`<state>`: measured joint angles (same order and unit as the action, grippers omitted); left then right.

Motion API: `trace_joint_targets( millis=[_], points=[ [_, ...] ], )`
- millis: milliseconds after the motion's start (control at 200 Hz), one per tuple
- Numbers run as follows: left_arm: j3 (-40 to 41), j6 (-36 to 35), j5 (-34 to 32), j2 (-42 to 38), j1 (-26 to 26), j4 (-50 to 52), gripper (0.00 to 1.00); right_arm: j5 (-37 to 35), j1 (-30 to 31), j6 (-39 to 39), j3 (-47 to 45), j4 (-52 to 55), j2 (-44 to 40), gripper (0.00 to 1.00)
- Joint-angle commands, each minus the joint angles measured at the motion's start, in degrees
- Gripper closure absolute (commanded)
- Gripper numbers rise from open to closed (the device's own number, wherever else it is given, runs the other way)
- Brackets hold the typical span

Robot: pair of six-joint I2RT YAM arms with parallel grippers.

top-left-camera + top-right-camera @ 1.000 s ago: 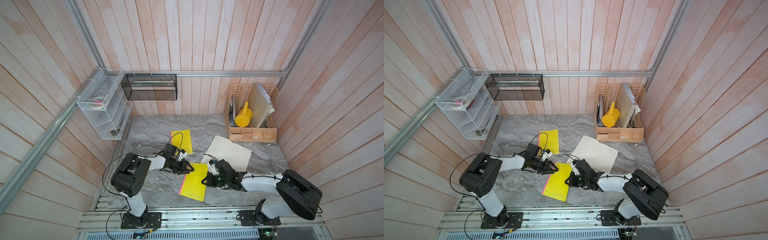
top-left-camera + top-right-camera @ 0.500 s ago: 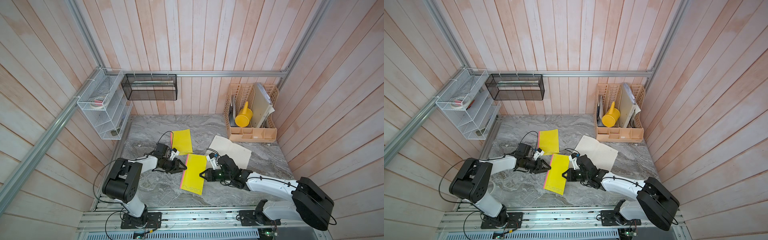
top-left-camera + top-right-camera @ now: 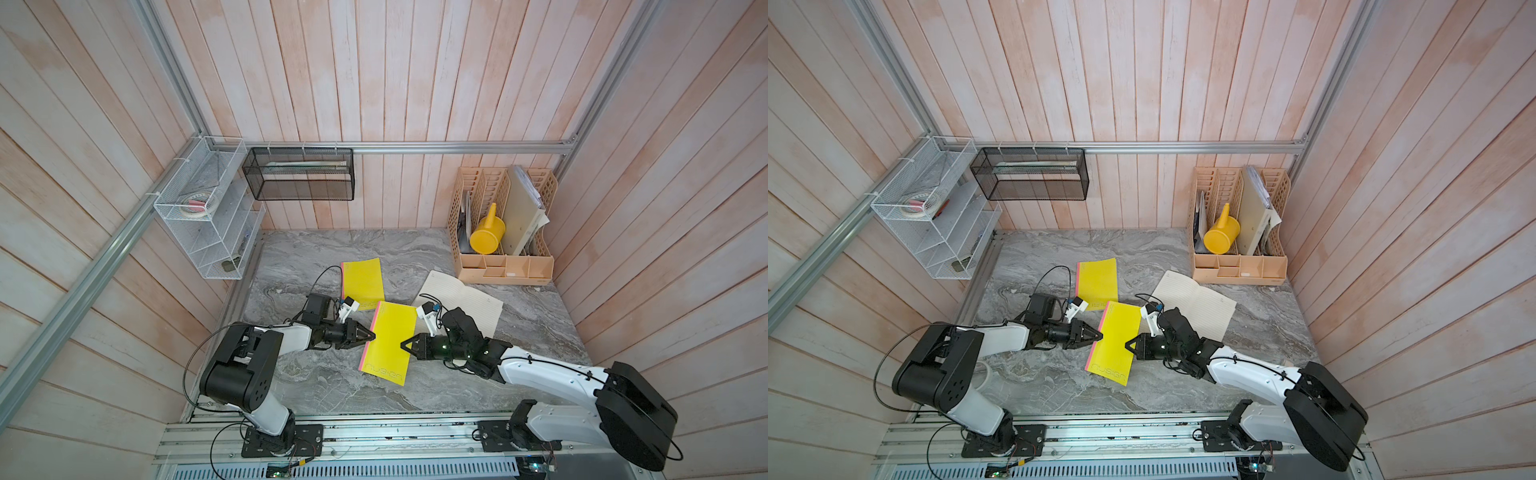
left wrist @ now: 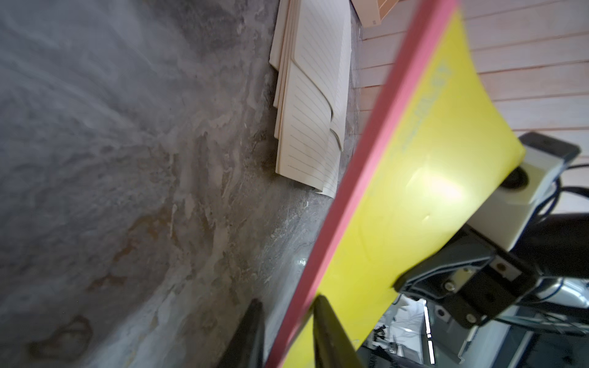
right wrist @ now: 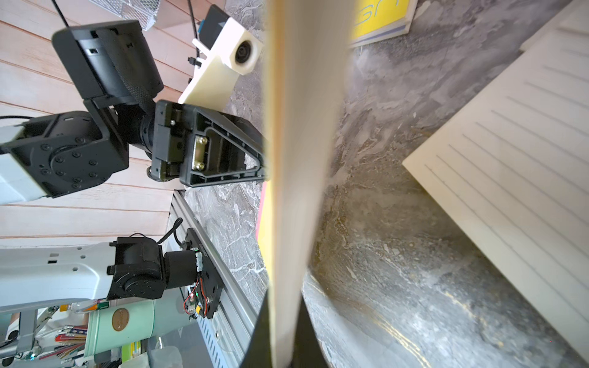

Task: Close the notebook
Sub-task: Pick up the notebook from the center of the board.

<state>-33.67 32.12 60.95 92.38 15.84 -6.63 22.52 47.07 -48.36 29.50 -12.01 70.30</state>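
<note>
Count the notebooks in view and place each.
3. The near yellow notebook is between the left gripper and right gripper; the far yellow notebook lies just behind it; the open notebook lies before the organizer, which may hide more.

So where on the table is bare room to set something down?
Bare: back strip of the table between wire shelf and organizer; front strip by the rail. Crowded: the middle, left hand and right hand on the held yellow notebook, open notebook beside.

Room is lying open along the table's (image 3: 316, 253) back and front edges; the yellow notebook (image 3: 388, 343) is blocking the middle, a second yellow notebook (image 3: 362, 277) and open lined notebook (image 3: 469, 301) are crowding behind it, the organizer (image 3: 505, 266) is filling the back right corner
</note>
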Motion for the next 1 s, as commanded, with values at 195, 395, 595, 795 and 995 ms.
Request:
trace_joint_targets(
  millis=[195, 395, 595, 795, 995],
  points=[
    [-1.50, 1.89, 5.87, -3.58, 0.69, -3.46, 1.00, 0.18, -1.78, 1.50, -0.33, -3.13, 0.58, 1.00],
    [-7.43, 0.02, 4.74, -4.05, 0.62, 3.52, 1.00, -0.02, -5.13, 7.05, 6.80, 2.68, 2.12, 0.56],
    [-18.59, -2.24, 2.15, -2.87, -0.10, 13.10, 1.00, -3.62, -7.49, 12.94, 13.66, 12.54, 1.61, 0.23],
    [-27.42, -2.41, 0.75, -0.07, -2.62, 17.51, 1.00, -10.50, -8.11, 13.43, 12.62, 18.22, -3.65, 0.09],
    [-33.53, -2.66, -1.24, 3.64, -5.32, 19.49, 1.00, -15.23, -10.03, 11.82, 7.00, 18.62, -11.75, 0.02]
  ],
)
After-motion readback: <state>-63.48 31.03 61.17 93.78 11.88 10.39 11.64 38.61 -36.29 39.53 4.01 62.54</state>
